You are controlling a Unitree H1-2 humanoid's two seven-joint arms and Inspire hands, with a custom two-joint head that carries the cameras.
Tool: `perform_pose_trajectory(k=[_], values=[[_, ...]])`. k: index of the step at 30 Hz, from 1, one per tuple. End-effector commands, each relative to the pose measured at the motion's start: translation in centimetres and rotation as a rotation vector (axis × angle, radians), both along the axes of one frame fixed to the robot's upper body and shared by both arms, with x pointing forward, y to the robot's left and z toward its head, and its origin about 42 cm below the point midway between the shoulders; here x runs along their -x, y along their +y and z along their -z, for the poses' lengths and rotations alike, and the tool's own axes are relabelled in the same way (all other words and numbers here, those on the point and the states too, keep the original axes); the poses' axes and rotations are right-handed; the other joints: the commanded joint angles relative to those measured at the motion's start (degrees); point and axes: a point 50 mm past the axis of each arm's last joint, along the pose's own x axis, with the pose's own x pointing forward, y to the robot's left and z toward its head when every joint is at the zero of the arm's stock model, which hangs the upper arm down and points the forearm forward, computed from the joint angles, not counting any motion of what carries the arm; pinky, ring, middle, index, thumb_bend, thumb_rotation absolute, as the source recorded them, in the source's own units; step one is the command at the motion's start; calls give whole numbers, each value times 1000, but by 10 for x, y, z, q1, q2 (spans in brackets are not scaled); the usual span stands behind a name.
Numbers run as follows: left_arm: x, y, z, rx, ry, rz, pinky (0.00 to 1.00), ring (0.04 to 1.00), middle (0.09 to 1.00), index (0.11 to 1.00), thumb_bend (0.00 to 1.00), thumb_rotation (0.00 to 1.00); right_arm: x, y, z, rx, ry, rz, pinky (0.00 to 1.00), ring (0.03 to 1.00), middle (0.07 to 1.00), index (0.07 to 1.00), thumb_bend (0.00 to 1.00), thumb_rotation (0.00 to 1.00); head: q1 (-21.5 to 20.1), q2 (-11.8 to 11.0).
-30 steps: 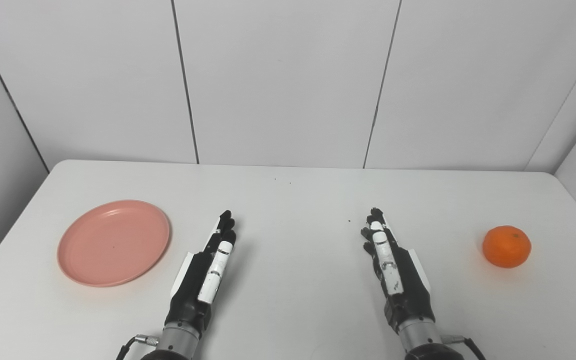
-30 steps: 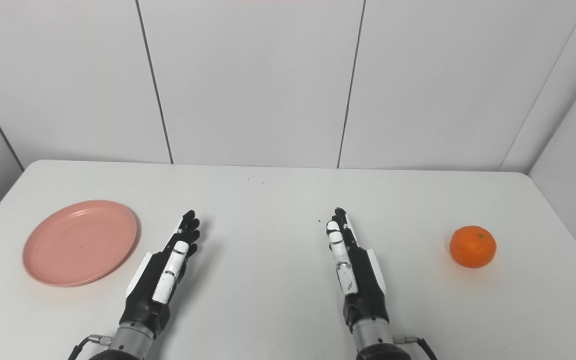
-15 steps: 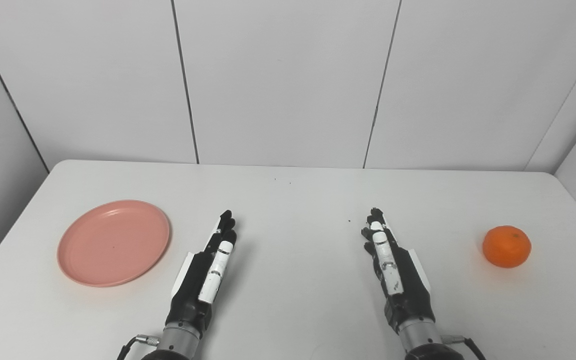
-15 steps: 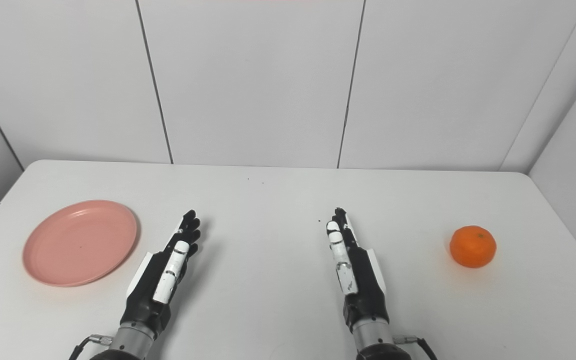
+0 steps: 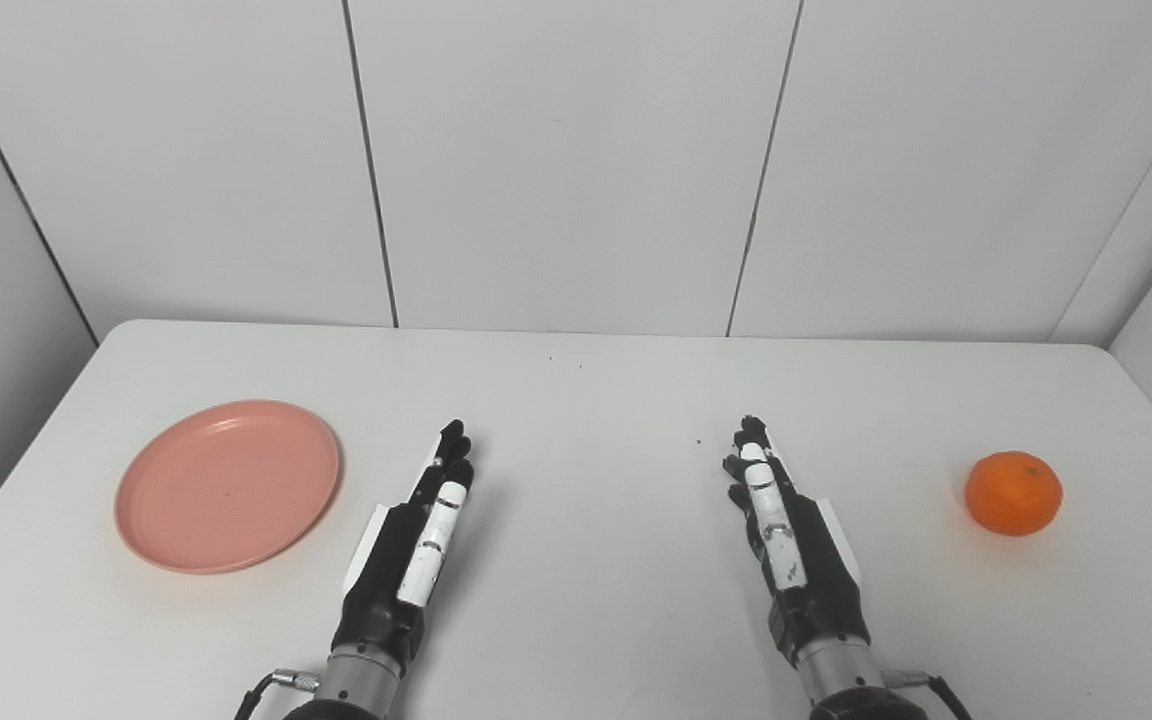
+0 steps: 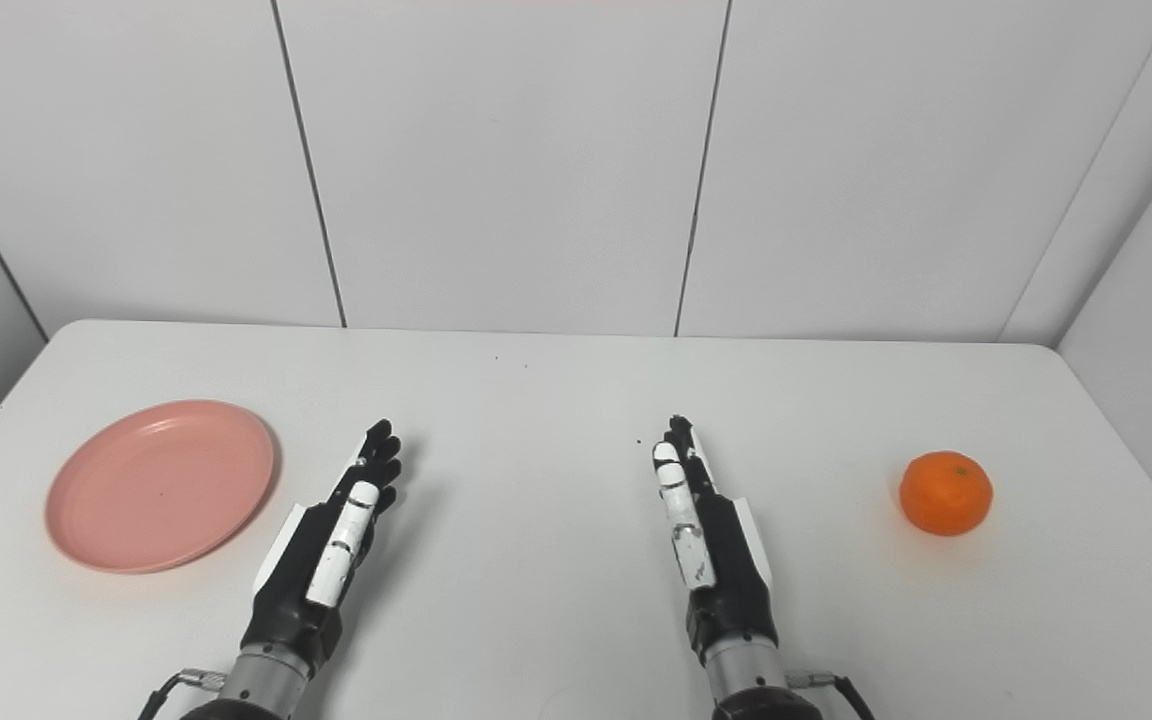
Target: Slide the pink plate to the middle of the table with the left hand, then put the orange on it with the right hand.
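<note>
A pink plate [image 5: 227, 485] lies empty on the left side of the white table [image 5: 586, 400]. An orange [image 5: 1013, 492] sits on the right side of the table. My left hand [image 5: 408, 543] rests near the front, right of the plate and apart from it, fingers stretched out straight, holding nothing. My right hand [image 5: 786, 535] rests near the front, left of the orange and well apart from it, fingers stretched out straight, holding nothing. The same scene shows in the right eye view: plate [image 6: 160, 485], orange [image 6: 945, 492], left hand [image 6: 325, 550], right hand [image 6: 708, 545].
White panelled walls [image 5: 576, 160] stand behind the table's far edge and at both sides. A bare stretch of table lies between my two hands.
</note>
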Motion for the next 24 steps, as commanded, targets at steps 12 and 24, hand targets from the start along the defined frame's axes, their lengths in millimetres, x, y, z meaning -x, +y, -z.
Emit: perform_pose_trajectory(k=[12, 24], values=[[-1, -5, -10, 12, -55, 1, 1000, 1000, 1000, 1000, 433, 1000, -2, -1, -16, 0, -105, -2, 968, 953, 980, 982, 312, 1000, 13, -3], [1, -29, -5, 16, -30, -6, 1000, 1000, 1000, 1000, 412, 1000, 2, -23, -13, -27, -93, -27, 1000, 964, 997, 992, 307, 1000, 112, -27]])
